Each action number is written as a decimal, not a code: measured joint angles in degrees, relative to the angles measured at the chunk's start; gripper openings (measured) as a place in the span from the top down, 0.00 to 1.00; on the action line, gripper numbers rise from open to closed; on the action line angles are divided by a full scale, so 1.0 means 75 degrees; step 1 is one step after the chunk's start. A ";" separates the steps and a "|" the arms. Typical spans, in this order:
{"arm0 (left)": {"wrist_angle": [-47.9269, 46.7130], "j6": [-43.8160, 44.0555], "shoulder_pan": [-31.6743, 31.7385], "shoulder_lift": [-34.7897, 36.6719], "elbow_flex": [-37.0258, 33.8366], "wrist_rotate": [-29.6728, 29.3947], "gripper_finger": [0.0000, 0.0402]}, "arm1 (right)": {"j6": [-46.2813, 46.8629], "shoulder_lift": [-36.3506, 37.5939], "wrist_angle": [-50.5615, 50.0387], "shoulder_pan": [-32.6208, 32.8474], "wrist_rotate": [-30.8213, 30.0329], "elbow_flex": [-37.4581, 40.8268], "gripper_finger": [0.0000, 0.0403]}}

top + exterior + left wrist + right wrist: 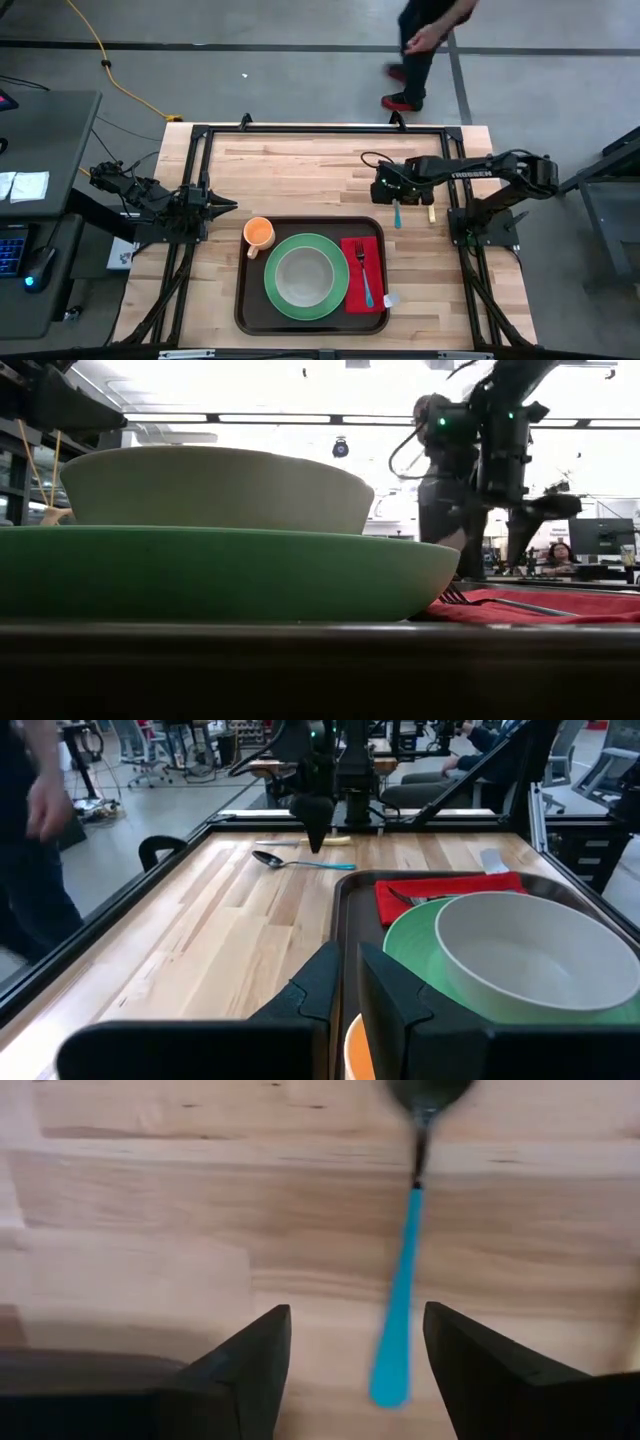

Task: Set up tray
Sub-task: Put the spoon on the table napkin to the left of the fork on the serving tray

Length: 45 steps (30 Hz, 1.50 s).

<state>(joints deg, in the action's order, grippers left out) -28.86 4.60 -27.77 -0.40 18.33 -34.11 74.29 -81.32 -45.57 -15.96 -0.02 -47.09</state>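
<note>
From above, the tray (240, 300) sat at the lower middle of the frame on the table (300, 170), carrying a green plate (342, 296) with a bowl (299, 276), a red napkin (355, 262) with a fork (363, 272) to the right of the plate, and an orange cup (259, 233) at the tray's upper left corner. The right claw (388, 192) hung right of centre, just above a blue-handled spoon (397, 213) lying on bare wood near the tray's upper right corner. The left claw (226, 205) waited at the left, near the cup.

At table height, the plate and bowl filled the left of the frame, with the right arm upper right behind the napkin.

In the left wrist view, the left claw's fingers (390, 1000) stood nearly together, holding nothing.

In the right wrist view, the right claw (357, 1370) stood about half open, its fingers either side of the spoon's handle (398, 1320).

The step in hand was likely picking up the spoon. It would go best by lowering straight down, centring the thin handle between the fingers, then closing near the table without scraping it. Open wood lay all round the spoon; the tray's raised rim and the yellowish thing (431, 213) just beside it were the edges to mind.
</note>
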 joint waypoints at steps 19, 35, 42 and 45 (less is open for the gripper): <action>0.0000 0.0023 0.0000 -0.0001 -0.0003 -0.0003 0.83 | -0.0567 0.0000 0.1008 -0.0853 0.0099 0.0752 0.50; 0.0000 0.0026 0.0000 0.0001 -0.0002 -0.0005 0.83 | -0.1177 -0.0006 0.1056 -0.1313 0.0203 0.0749 0.50; 0.0000 0.0027 0.0000 0.0001 -0.0003 -0.0006 0.83 | -0.1374 -0.0644 0.1030 -0.1313 0.0325 0.0743 0.50; 0.0000 0.0029 0.0000 0.0001 0.0000 -0.0006 0.83 | -0.1384 -0.0926 0.1068 -0.1310 0.0315 0.0701 0.50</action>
<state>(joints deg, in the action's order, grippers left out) -28.86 4.82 -27.77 -0.39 18.33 -34.15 63.91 -88.26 -37.56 -25.78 2.34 -41.83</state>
